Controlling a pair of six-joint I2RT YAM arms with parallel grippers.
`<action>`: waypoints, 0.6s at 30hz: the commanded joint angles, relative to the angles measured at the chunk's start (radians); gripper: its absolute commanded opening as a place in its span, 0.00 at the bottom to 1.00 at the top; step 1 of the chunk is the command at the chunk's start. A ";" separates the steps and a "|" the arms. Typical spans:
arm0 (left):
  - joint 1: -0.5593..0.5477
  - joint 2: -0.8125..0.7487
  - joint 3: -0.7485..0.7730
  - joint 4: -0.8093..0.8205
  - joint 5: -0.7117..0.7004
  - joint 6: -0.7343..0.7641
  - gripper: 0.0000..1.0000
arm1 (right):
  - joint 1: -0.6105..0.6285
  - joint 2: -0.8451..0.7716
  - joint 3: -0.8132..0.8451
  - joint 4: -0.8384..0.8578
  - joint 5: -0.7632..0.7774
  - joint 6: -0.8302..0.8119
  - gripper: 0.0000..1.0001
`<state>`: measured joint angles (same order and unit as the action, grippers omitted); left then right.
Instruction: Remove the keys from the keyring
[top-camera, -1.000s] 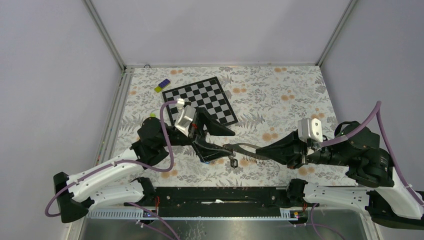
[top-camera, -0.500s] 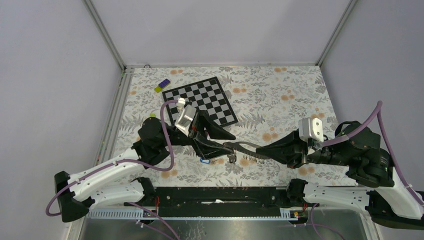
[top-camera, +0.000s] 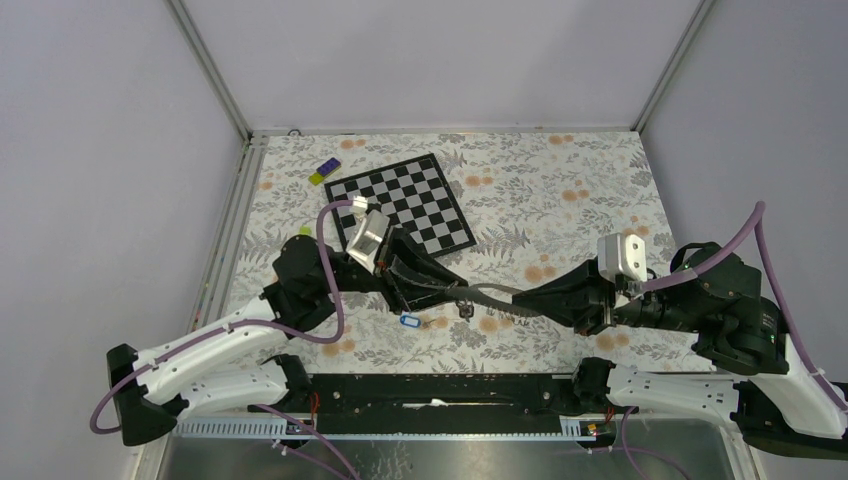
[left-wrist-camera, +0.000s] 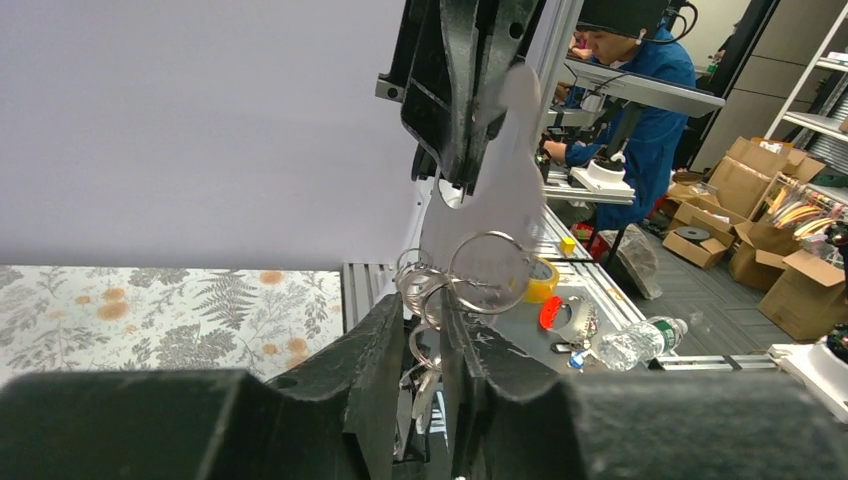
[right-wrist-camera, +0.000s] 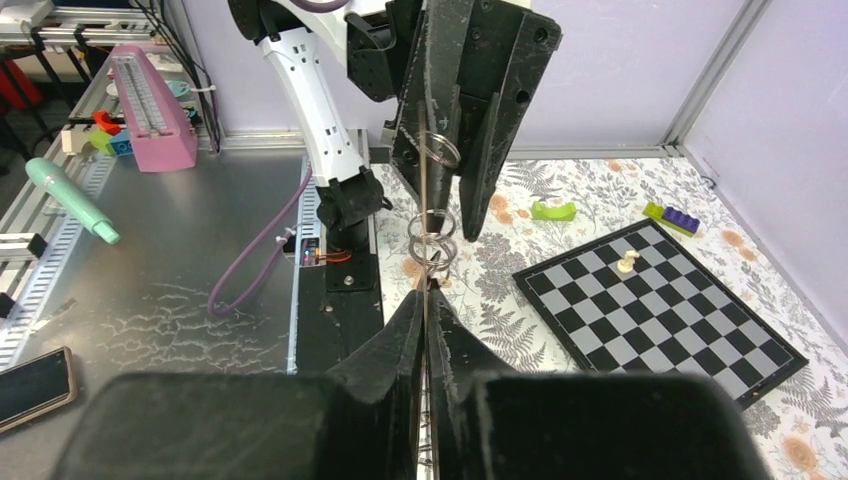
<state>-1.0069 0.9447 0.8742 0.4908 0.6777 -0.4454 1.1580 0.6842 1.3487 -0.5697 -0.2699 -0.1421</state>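
My two grippers meet tip to tip over the flowered cloth in the top view. The right gripper is shut on a flat grey plate, seen edge-on in its own wrist view. From that plate hang the keyring's wire rings. The left gripper has its jaws narrow around those rings, which touch both fingers. A dark-headed key dangles under the meeting point. The blue tag with its white label shows lower left of it.
A chessboard lies behind the left arm, with a white chess piece on it. A blue and yellow block sits at the back left, and a green piece near the board. The metal frame rail runs along the near edge.
The left gripper narrowed its jaws around the rings. The blue tag came more fully into view at lower left.
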 joint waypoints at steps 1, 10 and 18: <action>0.002 -0.037 0.008 0.022 -0.027 0.017 0.22 | -0.003 -0.010 0.005 0.044 -0.001 0.000 0.09; 0.002 -0.066 0.002 -0.009 -0.056 0.027 0.01 | -0.003 -0.011 -0.002 0.042 0.012 -0.004 0.09; 0.002 -0.059 -0.005 0.000 -0.056 0.020 0.12 | -0.002 -0.008 0.004 0.045 0.007 -0.001 0.09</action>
<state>-1.0069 0.8932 0.8742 0.4530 0.6376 -0.4324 1.1580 0.6785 1.3430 -0.5709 -0.2710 -0.1421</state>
